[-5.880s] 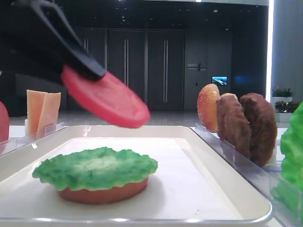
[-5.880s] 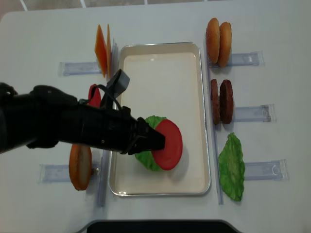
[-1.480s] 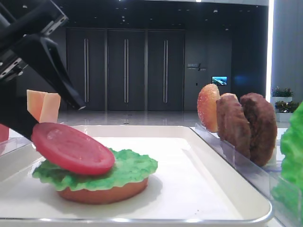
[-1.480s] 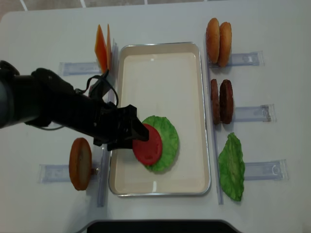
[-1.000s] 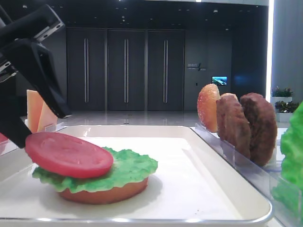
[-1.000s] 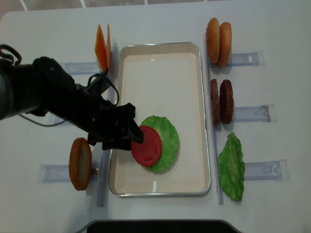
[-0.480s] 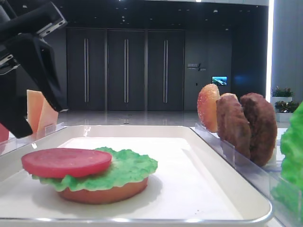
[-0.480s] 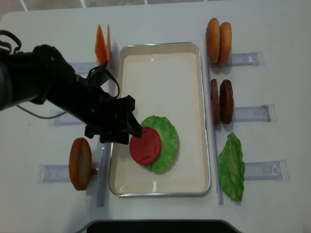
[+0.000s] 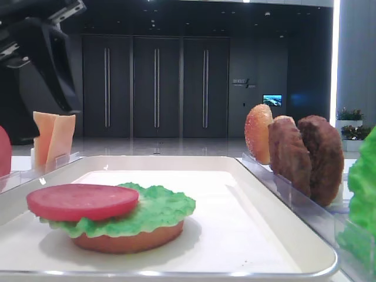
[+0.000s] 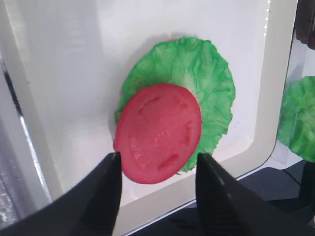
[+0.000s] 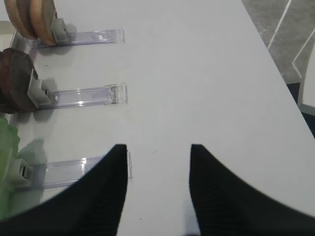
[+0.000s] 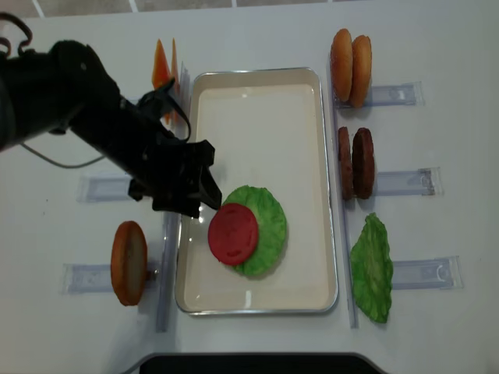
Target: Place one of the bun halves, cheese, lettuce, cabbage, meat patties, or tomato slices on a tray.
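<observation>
On the far left of the overhead view an orange-brown round bun half point(image 12: 129, 262) stands on edge in a clear plastic holder point(image 12: 87, 277), and farther up the table thin pale orange square cheese slices point(image 12: 161, 68) stand by the large white rounded-rectangular tray point(image 12: 261, 296). The black left gripper point(image 12: 199, 187) hangs over the tray's left rim with its jaws spread wide and nothing between them; in the left wrist view its two fingers point(image 10: 105, 194) frame the flat round red tomato slice point(image 10: 158, 132), which lies below them, apart from both. That slice rests on the bright green frilly lettuce leaf point(image 12: 269, 222), off-centre toward the gripper's side, and the lettuce sits on a flat orange-brown bun half point(image 9: 128, 239) in the near part of the tray. To the right of the tray stand two more speckled bun halves point(image 12: 350, 56), two dark brown rough meat patties point(image 12: 355, 163) and a second green leaf point(image 12: 373, 267). The right gripper point(image 11: 158, 164) hovers over bare white table point(image 11: 197, 73), its jaws parted and empty.
</observation>
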{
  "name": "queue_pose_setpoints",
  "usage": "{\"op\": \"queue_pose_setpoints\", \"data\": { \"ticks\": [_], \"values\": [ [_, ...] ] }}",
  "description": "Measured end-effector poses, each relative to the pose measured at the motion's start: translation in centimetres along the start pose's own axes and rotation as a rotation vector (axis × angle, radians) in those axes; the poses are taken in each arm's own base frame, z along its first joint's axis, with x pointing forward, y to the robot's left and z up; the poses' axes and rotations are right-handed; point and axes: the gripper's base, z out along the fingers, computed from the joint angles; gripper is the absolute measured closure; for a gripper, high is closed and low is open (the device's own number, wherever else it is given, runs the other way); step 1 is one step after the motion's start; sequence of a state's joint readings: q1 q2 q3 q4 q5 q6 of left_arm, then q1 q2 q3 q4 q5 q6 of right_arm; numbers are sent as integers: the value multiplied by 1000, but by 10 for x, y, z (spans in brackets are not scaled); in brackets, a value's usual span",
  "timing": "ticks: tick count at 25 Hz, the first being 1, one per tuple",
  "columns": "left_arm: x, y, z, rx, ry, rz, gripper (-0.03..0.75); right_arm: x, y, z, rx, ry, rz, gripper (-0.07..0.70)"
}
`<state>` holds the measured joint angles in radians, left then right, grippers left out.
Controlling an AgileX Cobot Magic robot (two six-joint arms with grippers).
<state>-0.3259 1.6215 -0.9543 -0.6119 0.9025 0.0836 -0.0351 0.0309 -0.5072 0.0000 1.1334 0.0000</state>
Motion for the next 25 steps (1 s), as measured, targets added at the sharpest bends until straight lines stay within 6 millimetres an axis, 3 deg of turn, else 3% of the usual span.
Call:
{"op": "queue_pose_setpoints", "data": {
  "ticks": [4,11,14,21,25],
  "values": [
    [-17,-11,-27,-92,-11,87,343,0,0,0,0,0,0,341],
    [-38,-9,-76,-396,-46,185,343,0,0,0,0,0,0,341],
    [-44,1,-88,-422,-72,160,343,0,0,0,0,0,0,341],
    [-52,48,-114,-490,-101,70,343,0,0,0,0,0,0,341],
    [-53,55,-117,-510,-100,78,343,0,0,0,0,0,0,341]
  ]
}}
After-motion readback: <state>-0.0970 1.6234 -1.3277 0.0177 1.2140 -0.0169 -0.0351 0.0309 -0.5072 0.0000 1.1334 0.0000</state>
